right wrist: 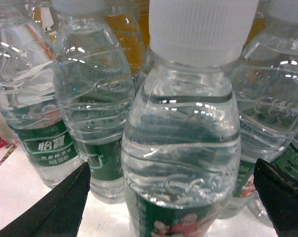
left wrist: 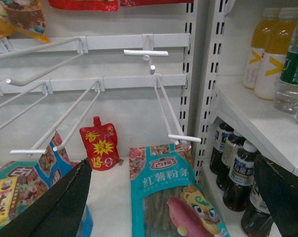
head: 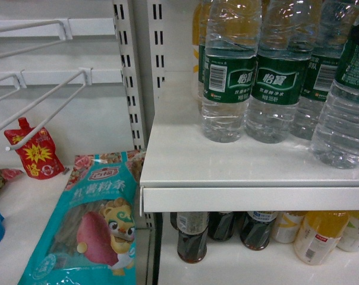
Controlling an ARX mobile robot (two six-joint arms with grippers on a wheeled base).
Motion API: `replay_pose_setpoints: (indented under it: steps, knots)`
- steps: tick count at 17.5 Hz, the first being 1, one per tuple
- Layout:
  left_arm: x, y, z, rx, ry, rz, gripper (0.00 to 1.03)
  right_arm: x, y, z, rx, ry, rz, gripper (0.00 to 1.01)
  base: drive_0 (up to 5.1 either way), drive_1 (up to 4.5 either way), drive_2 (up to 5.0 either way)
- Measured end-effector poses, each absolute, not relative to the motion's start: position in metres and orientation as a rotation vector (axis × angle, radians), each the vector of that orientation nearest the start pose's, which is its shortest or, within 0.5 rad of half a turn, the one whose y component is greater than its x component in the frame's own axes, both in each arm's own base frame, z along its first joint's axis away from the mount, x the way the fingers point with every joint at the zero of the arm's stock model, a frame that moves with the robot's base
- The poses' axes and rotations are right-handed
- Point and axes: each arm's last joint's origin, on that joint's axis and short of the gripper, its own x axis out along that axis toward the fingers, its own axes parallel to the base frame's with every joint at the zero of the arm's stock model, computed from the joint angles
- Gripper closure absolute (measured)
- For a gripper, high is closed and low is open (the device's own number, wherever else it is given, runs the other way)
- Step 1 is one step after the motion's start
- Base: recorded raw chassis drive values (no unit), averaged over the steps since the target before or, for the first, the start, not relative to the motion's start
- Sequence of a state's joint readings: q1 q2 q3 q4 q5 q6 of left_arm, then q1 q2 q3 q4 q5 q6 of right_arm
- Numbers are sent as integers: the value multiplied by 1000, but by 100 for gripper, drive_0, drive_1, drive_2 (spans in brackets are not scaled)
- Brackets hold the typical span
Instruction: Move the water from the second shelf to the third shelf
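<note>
Facing the water (right wrist: pixel 181 148), right end effector (right wrist: pixel 173 202), fingers spread wide, bottle centred between; left likewise parted.

The water (right wrist: pixel 181 163) was in clear, ribbed plastic, glossy with bright highlights, capped in matt white ridged plastic, its dark green label smooth film. The shelf (head: pixel 227 160) looked like white painted metal with a soft sheen that mirrored the bottles. The hooks (left wrist: pixel 168 106) were white coated wire. The teal snack bag (head: pixel 93 228) and the red pouch (head: pixel 35 155) were shiny plastic film.
</note>
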State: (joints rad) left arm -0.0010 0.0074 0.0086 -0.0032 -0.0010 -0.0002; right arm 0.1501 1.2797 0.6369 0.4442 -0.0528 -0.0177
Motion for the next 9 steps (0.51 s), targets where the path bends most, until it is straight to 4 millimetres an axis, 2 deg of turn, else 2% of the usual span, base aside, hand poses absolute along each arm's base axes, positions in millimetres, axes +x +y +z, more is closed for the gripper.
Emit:
replay_pose_setpoints:
  steps: [2, 6, 8, 9]
  knots:
    - [98, 0, 166, 0, 2, 0, 5, 252, 40, 240, -28, 213, 209, 3, 0, 0, 0]
    - [98, 0, 166, 0, 2, 0, 5, 243, 39, 243, -26, 216, 212, 3, 0, 0, 0]
    - [98, 0, 166, 0, 2, 0, 5, 220, 35, 251, -14, 193, 228, 3, 0, 0, 0]
    - [98, 0, 166, 0, 2, 0, 5, 207, 33, 255, -10, 81, 170, 8, 0, 0, 0]
